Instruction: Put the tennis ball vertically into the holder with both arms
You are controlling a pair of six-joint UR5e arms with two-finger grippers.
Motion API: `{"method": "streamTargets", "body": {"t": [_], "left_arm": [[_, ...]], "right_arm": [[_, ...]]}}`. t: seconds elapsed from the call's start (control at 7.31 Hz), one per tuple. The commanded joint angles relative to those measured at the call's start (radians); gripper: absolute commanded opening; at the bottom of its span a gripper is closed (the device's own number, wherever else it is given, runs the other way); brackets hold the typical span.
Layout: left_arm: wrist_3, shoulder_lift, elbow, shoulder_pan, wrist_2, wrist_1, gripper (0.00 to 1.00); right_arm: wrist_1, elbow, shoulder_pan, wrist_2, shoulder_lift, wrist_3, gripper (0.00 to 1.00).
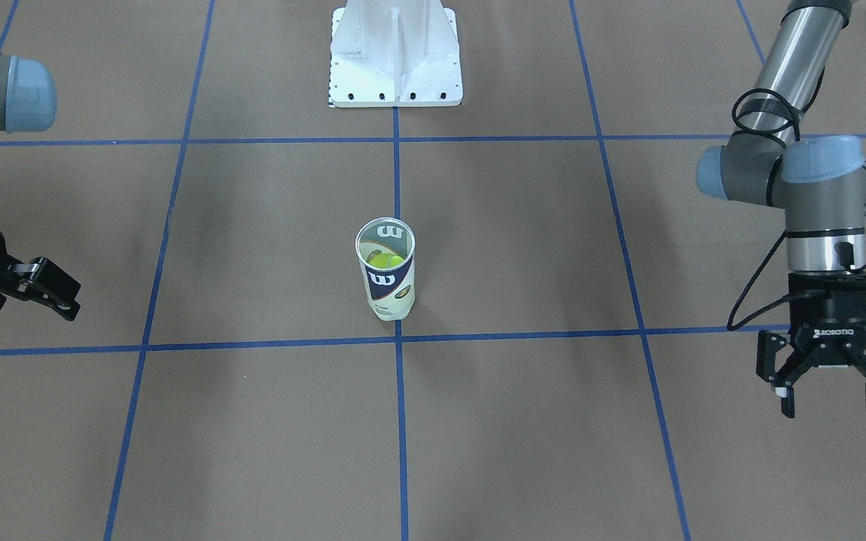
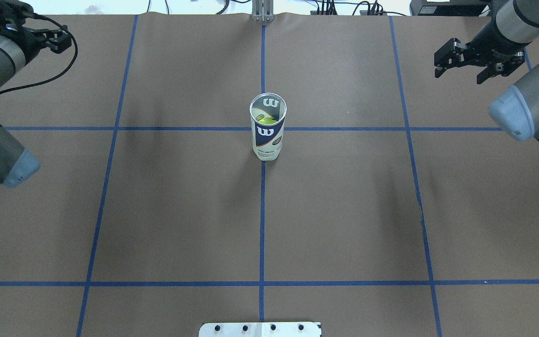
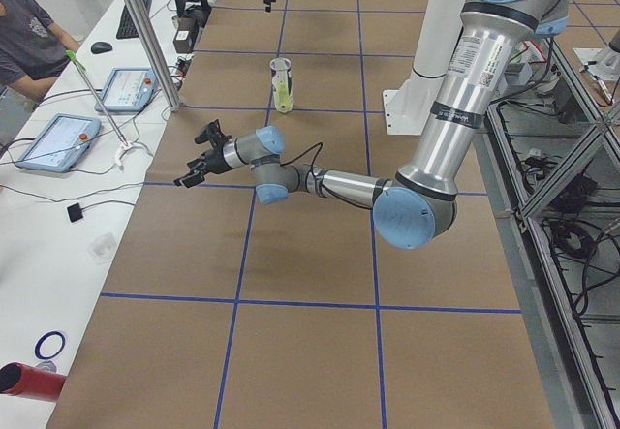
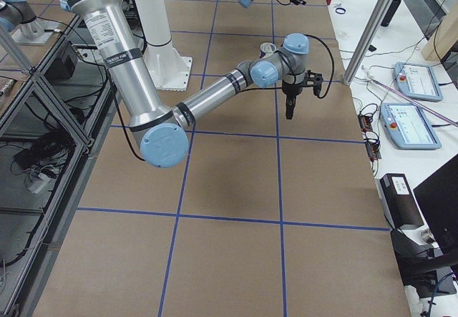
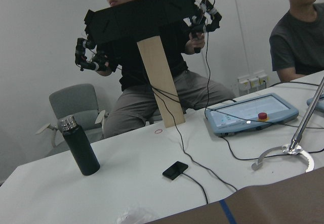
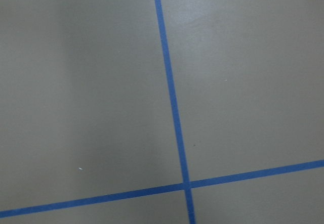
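Observation:
The holder (image 1: 386, 282), a clear can with a navy-and-white "W" label, stands upright and open-topped at the table's middle, on the centre tape line. It also shows in the overhead view (image 2: 267, 138). A yellow-green tennis ball (image 1: 384, 261) lies inside it, seen through the mouth (image 2: 265, 120). My left gripper (image 1: 831, 409) is open and empty, far off to the holder's side and pointing toward the operators' edge. My right gripper (image 2: 459, 65) is open and empty, far off on the other side; it also shows in the front-facing view (image 1: 38, 297).
The white base pedestal (image 1: 395, 56) stands at the robot's edge of the table. Blue tape lines (image 2: 262, 210) grid the brown table. Beyond the far edge a white bench carries control tablets (image 3: 56, 141), cables and a black bottle (image 5: 81, 148), with operators seated there.

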Motion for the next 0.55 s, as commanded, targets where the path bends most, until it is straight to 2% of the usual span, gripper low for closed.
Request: {"method": "streamTargets", "body": {"t": [0.0,0.14,0.27,0.41], "left_arm": [[-0.006,0.000,-0.001,-0.157,-0.352,0.153,0.99],[-0.019,0.004,-0.017,-0.223,-0.522,0.231,0.99],[-0.041,0.065,-0.024,-0.243,-0.658,0.265,0.99],[-0.052,0.105,-0.052,-0.242,-0.676,0.276,0.99]], "right_arm": [[0.000,0.000,0.018,-0.001,-0.042,-0.077,0.99],[0.000,-0.002,0.027,-0.001,-0.062,-0.116,0.99],[-0.001,-0.005,0.041,0.001,-0.077,-0.152,0.99],[-0.001,-0.005,0.067,0.008,-0.099,-0.220,0.99]]}}
